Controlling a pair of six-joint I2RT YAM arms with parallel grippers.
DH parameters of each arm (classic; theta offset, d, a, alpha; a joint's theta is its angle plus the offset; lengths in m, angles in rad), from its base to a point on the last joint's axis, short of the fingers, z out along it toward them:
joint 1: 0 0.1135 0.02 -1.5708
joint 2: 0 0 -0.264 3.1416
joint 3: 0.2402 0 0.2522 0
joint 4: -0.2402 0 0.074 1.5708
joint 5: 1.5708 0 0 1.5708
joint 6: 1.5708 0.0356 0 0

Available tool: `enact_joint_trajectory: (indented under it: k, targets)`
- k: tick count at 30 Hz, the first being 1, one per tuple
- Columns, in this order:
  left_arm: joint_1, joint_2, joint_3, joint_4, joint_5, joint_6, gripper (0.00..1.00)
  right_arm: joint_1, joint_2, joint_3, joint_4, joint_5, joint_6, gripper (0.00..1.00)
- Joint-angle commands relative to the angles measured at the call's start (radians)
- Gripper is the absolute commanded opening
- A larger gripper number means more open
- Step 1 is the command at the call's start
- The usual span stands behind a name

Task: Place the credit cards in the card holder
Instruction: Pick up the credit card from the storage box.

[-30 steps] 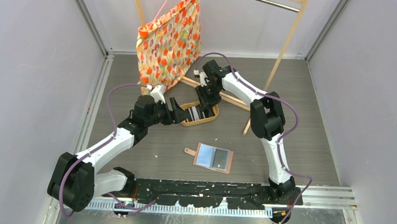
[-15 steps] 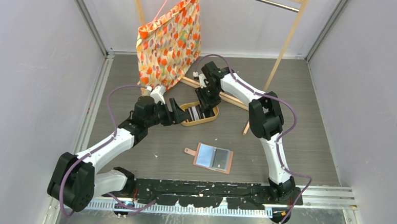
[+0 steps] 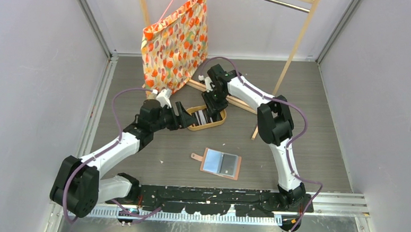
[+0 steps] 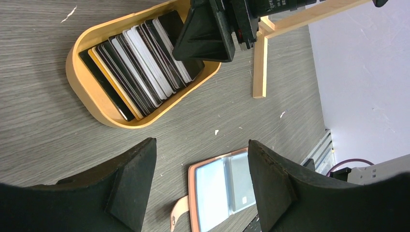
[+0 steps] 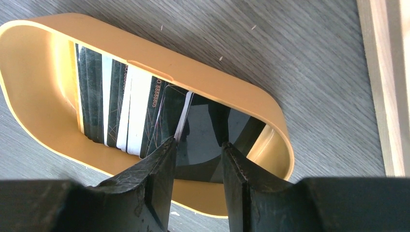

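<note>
Top external view: both arms reach to the middle of the grey table (image 3: 138, 144), where an oval plastic tray (image 3: 202, 128) holds the credit cards (image 3: 206, 117); the cards stand on edge in a leaning row, mostly black with a few white and one yellowish. The card holder (image 3: 221, 163) lies opened flat on the table nearer the arm bases, well apart from the tray, its light-blue pocket beside a darker one and its snap tab pointing left; no card can be seen in either pocket. The left gripper (image 4: 199, 147) hovers above the table just left of the tray, its jaws wide apart with nothing between them; through the gap its wrist camera sees the tray and one end of the card holder. The right gripper (image 5: 196, 145) points down into the right end of the tray, its jaws partly open; a glossy black card (image 5: 203, 125) at the end of the row fills the gap between the fingers, but whether the tips touch it cannot be told from this angle, and nothing looks clamped. Behind the tray a floral bag (image 3: 174, 40) hangs on a wooden frame (image 3: 297, 41), whose base bar lies on the table just beyond the tray.
</note>
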Motion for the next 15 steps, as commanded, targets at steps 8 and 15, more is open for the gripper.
enact_joint_trajectory:
  k: [8, 15]
  targets:
    - [0.007, 0.041, 0.010, 0.089, 0.038, -0.029, 0.70, -0.007, -0.093, -0.012, -0.019, 0.021, -0.016, 0.43]
    - [0.007, 0.087, 0.019, 0.130, 0.036, -0.081, 0.70, -0.015, -0.111, -0.014, -0.020, 0.006, -0.016, 0.43]
